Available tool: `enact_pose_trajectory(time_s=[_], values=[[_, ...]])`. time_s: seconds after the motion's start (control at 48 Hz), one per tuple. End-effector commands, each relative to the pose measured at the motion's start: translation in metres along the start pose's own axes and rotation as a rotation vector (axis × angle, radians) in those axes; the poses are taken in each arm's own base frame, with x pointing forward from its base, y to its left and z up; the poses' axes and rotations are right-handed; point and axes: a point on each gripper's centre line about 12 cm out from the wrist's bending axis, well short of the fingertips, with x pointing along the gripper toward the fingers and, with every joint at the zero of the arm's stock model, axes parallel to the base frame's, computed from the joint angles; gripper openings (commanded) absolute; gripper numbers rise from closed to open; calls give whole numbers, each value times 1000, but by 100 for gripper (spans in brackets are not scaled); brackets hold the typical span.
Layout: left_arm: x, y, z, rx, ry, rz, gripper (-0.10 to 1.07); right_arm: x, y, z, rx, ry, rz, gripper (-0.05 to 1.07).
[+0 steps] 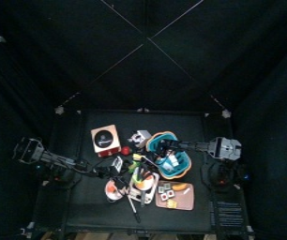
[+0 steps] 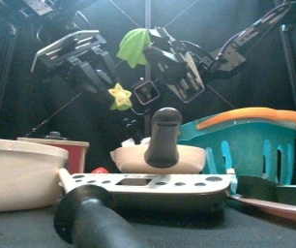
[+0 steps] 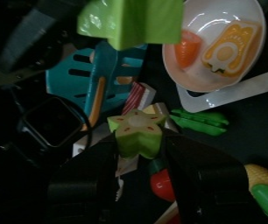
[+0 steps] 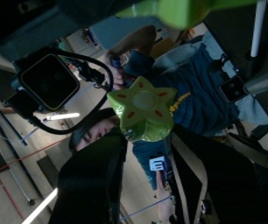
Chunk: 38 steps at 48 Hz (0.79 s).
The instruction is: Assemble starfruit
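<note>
Both starfruit pieces are off the desk and in the air, so the main danger I judge here is a slip. The left gripper [image 3: 134, 144] pinches a starfruit half [image 3: 137, 131] with its star-shaped cut face showing, just below the middle of the left wrist view. The right gripper [image 4: 140, 144] pinches the other starfruit half [image 4: 146, 107] near the middle of the right wrist view. If the two star faces meet with their points out of line, the halves would likely not seat, and pushing harder could twist one piece out of its grip. A dropped half would fall into the clutter below: the teal basket [image 2: 248, 145], the white bowl [image 2: 151, 155] and the plates (hard ground to pick anything out of again).

In the front view only a small yellow star [image 2: 118, 95] shows clearly, left of centre in the upper half, hanging under the left arm. The other starfruit half, its green back showing [image 2: 135, 46], sits higher, near the top centre; the right gripper holds it.

The left gripper's jaws stand fairly wide, clamped across the fruit's width. The right gripper's jaws likewise close round its half from both sides.
</note>
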Motion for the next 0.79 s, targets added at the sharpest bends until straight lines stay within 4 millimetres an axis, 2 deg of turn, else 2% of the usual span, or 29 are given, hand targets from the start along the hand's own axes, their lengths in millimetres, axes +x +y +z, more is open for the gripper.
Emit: enact_pose_trajectory(time_s=[0.0, 0.104, 0.292, 0.771], values=[[-7, 9, 11, -3, -26, 29, 68, -10, 18, -2, -46, -12, 30, 54], [-14, 9, 16, -14, -41, 37, 68, -18, 16, 3, -59, -32, 34, 54], [-26, 21, 15, -96, -69, 110, 68, -22, 18, 6, -111, -44, 45, 54], [-25, 12, 10, -84, -88, 151, 68, -30, 30, 10, -134, -54, 88, 54]])
